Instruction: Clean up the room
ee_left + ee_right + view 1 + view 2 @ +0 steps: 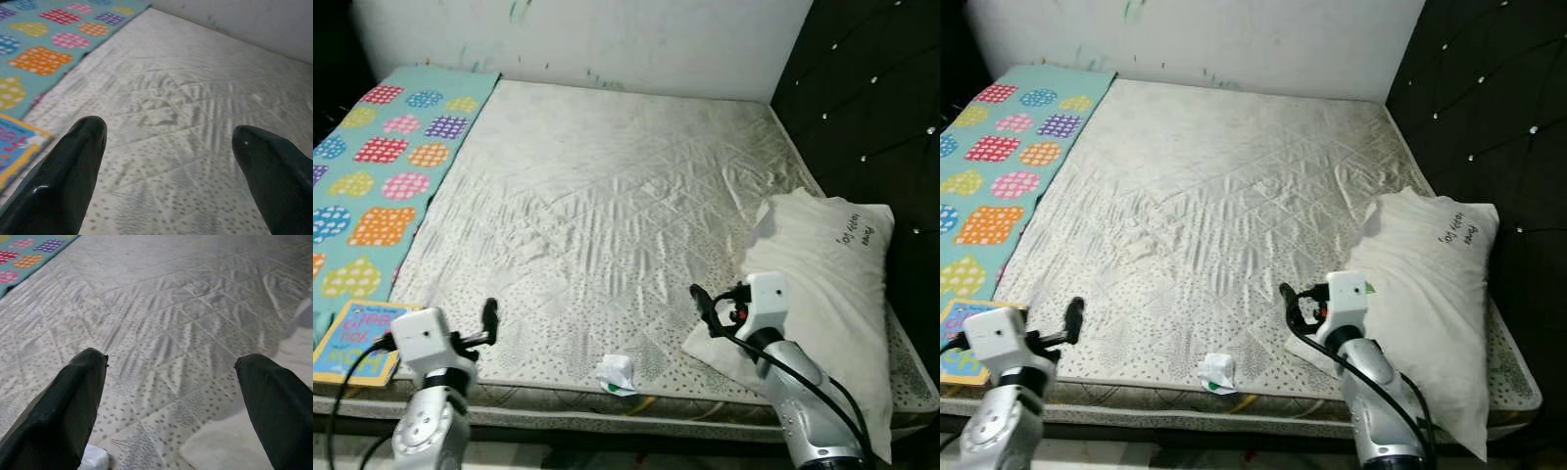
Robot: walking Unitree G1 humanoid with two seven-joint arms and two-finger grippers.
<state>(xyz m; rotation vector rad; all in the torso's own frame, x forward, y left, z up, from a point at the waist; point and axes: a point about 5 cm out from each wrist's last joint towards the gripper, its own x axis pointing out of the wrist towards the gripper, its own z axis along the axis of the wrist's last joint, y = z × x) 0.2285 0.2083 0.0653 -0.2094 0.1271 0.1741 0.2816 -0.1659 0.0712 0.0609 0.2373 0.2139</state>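
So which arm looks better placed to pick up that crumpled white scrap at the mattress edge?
Probably the right. The crumpled scrap lies nearer the open right claw, whose wrist view catches it beside one finger. The left claw, also open, hovers nearer the book.

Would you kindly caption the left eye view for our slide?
Both open claws, left and right, hover over a bare mattress beside a pillow.

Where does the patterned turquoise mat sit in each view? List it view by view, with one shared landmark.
Left eye view: the patterned mat runs along the left, on the mattress.
Right eye view: same place, tight to the left edge.
Left wrist view: beyond the book, on the mattress.
Right wrist view: a far corner of it, across the mattress.
Shared landmark: the quilted mattress it lies on.
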